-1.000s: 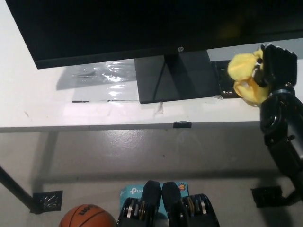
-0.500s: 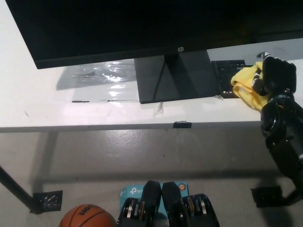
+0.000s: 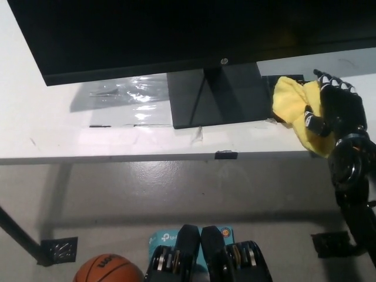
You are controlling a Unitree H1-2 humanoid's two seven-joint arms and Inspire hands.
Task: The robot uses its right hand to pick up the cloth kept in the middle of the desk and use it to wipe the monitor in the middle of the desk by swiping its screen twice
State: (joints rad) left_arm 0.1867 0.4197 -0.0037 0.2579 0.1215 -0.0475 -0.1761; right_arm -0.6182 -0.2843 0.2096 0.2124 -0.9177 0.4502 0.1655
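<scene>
The yellow cloth (image 3: 291, 100) is bunched up over the white desk (image 3: 70, 135), just right of the monitor's stand base (image 3: 217, 97). My black right hand (image 3: 338, 108) is above the desk, the cloth between its thumb and fingers, with its fingers stretched out toward the back; it looks open, not closed around the cloth. The dark monitor (image 3: 176, 29) fills the top of the head view, and its lower edge hangs over the desk. My left hand is at the bottom of the picture.
A patch of clear shiny film (image 3: 126, 91) is stuck to the desk left of the stand. Below the desk's front edge is grey floor with a basketball (image 3: 106, 269), a black desk foot (image 3: 59, 249) and a blue box (image 3: 164, 238).
The right hand moved a little and is still above the desk. The cloth, bunched in the hand before, is now looser but still crumpled, and the fingers have straightened out.
</scene>
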